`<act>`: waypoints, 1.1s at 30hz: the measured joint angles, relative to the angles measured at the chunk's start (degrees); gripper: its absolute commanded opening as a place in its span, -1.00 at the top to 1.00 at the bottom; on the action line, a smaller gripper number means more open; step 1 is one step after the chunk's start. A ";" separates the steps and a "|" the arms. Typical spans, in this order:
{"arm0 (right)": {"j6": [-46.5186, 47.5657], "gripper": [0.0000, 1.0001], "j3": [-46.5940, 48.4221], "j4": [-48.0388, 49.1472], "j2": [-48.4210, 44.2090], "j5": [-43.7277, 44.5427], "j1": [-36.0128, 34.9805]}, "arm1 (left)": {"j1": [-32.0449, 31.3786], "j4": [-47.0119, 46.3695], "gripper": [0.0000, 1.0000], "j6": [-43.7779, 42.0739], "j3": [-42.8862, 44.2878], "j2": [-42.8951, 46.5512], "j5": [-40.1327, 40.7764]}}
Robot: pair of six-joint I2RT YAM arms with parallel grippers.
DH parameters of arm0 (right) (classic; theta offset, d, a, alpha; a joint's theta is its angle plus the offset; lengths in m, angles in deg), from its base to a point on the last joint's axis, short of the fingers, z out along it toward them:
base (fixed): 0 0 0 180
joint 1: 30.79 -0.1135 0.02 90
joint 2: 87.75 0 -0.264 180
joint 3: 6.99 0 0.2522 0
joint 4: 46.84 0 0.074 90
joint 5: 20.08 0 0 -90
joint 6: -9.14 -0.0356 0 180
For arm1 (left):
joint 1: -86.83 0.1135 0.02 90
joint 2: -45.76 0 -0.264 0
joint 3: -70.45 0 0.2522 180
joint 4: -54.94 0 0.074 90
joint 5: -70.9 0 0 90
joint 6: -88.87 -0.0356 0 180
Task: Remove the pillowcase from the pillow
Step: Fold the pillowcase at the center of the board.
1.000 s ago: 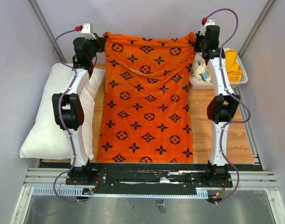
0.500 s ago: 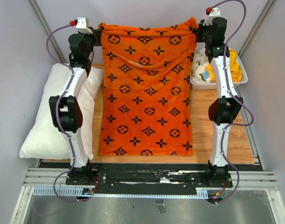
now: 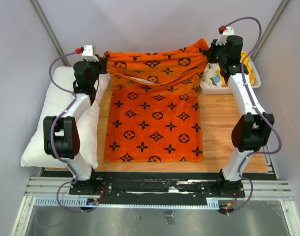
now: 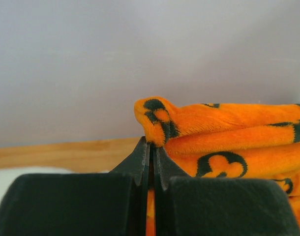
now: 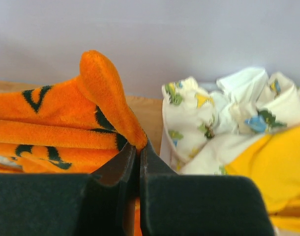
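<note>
Orange pillowcase (image 3: 155, 118) held by its two far corners
The left gripper (image 3: 102, 61) and right gripper (image 3: 209, 51) are each pinched tight on a corner near the far edge of the surface (image 3: 221, 135). The white pillow (image 3: 38, 142) lies out of it, along the left edge. Both corners should come down together and slowly, so the pillowcase lies flat.
</note>
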 measured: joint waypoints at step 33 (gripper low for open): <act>-24.98 0.94 -76.30 -9.81 -70.10 1.95 -0.87 | -1.73 27.28 1.00 25.42 -56.04 69.90 10.49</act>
